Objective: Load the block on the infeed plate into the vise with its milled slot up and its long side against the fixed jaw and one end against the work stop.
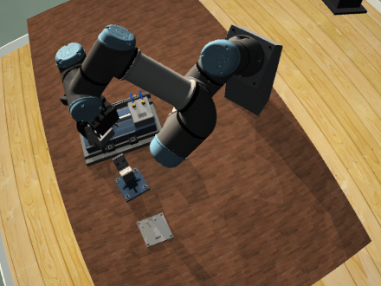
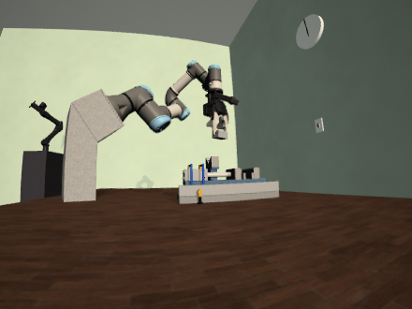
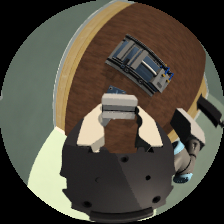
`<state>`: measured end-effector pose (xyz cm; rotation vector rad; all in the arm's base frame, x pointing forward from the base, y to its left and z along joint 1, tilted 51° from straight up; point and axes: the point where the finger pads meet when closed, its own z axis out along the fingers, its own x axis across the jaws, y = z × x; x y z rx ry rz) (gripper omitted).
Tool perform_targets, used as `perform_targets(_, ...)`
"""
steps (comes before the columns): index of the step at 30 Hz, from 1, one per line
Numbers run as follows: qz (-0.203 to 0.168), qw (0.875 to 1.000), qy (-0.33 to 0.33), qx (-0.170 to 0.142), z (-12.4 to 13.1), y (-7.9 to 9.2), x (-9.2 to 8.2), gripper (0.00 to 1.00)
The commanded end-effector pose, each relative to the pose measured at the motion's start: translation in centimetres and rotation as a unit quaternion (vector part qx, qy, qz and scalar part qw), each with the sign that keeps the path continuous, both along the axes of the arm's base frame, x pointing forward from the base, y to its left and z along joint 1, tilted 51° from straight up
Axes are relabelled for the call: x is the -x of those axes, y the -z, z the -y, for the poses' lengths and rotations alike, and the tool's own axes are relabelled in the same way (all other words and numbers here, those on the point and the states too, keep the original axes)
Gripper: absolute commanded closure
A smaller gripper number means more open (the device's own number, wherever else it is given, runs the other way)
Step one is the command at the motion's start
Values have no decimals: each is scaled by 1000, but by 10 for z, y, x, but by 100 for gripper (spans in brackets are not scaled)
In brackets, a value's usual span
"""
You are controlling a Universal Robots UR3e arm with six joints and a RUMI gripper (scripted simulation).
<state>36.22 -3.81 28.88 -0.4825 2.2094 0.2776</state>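
A dark wood table (image 1: pixel 242 182) carries everything, with pale plank floor (image 1: pixel 329 78) around it. The arm (image 1: pixel 164 82) reaches from its grey pedestal (image 1: pixel 255 87) across the table to a spot high above the vise (image 2: pixel 229 189), as the exterior view shows. The vise is a long grey fixture near the table's far left side in the top view, with the air cylinder (image 1: pixel 140 113) on it and its jaws standing apart. Just beside the vise, toward the table's middle, sits the V-block (image 1: pixel 132 183) on a blue plate. Further along the same line, apart from both, lies the grey infeed plate (image 1: pixel 155 230), with no block on it.

The gripper (image 3: pixel 120 116) points down, its pale fingers part-way closed and clamped on the part (image 3: pixel 119 106), a light grey block held across its width. In the exterior view the part (image 2: pixel 219 132) hangs at the fingertips well above the vise, touching nothing else. In the wrist view the vise (image 3: pixel 140 62) lies far below, beyond the part. Which way the slot faces cannot be told
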Motion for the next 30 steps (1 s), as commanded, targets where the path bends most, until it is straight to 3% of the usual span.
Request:
perform_targets(1, 12, 999, -20, 22, 11, 1, -3, 100)
perform_targets(21, 48, 991, -84, 93, 46, 8, -11, 100)
perform_targets(30, 69, 981, -121, 134, 66, 13, -16, 100)
